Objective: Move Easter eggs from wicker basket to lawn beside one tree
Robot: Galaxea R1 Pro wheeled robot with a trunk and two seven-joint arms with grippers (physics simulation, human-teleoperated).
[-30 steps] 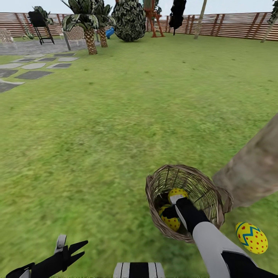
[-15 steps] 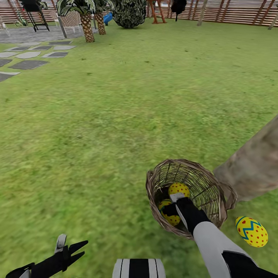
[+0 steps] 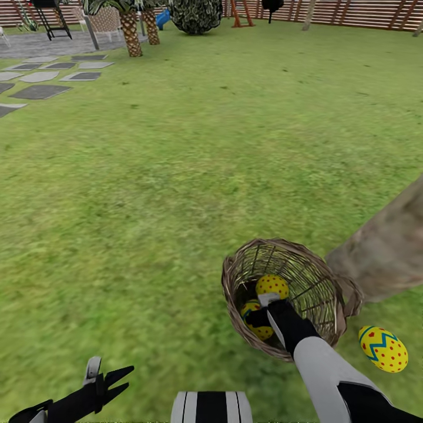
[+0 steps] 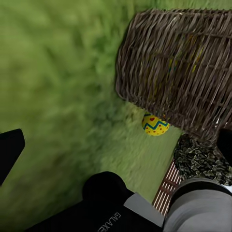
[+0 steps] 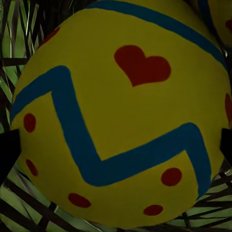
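The right arm reaches down into the wicker basket (image 3: 282, 294), which stands on the lawn (image 3: 176, 194) with its far side touching or nearly touching the foot of the thick, mottled tree (image 3: 388, 252). The right pincer (image 3: 264, 306) is deep inside the basket among two Easter eggs: one egg (image 3: 272, 285) sits just beyond its tip and another (image 3: 254, 320) lies beside it, lower in the basket. In the right wrist view a yellow egg (image 5: 121, 116) with a blue zigzag band, red dots and a red heart sits between the two dark fingertips (image 5: 8, 150), the jaws parted on either side of it; whether they press on it I cannot tell. A third egg (image 3: 383, 349) lies out on the grass just beside the basket and near the trunk; the left wrist view shows it (image 4: 155, 124) too, past the basket's woven wall (image 4: 183, 72). The left pincer (image 3: 120, 379) hangs low over the grass, well apart from the basket, its fingers spread and holding nothing. Far off across the lawn are grey paving slabs (image 3: 41, 88), palms (image 3: 130, 29) and a slatted wooden fence (image 3: 352, 12).
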